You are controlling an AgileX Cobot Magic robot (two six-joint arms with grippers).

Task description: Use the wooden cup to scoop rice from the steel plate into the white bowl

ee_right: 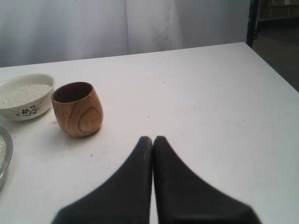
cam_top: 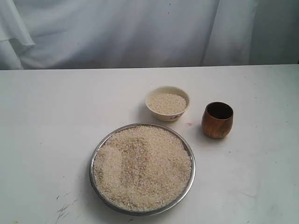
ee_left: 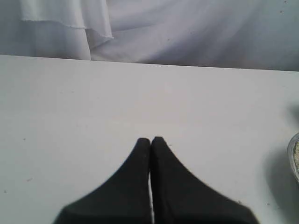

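The steel plate (cam_top: 97, 158) lies near the table's front, heaped with rice (cam_top: 142, 167). Behind it stands the white bowl (cam_top: 167, 115), with rice (cam_top: 167, 103) inside. The wooden cup (cam_top: 217, 120) stands upright and empty to the bowl's right. Neither arm shows in the exterior view. My right gripper (ee_right: 153, 138) is shut on nothing, well above bare table, apart from the cup (ee_right: 77, 109) and the bowl (ee_right: 24, 95); the plate's rim (ee_right: 5, 151) shows at the frame edge. My left gripper (ee_left: 150, 139) is shut and empty, with the plate's rim (ee_left: 294, 156) at the frame edge.
A white cloth backdrop (cam_top: 140, 32) hangs behind the white table (cam_top: 46, 121). A small red speck (cam_top: 189, 124) lies between bowl and cup. The table's side edge (ee_right: 275, 65) drops to a dark floor beyond my right gripper.
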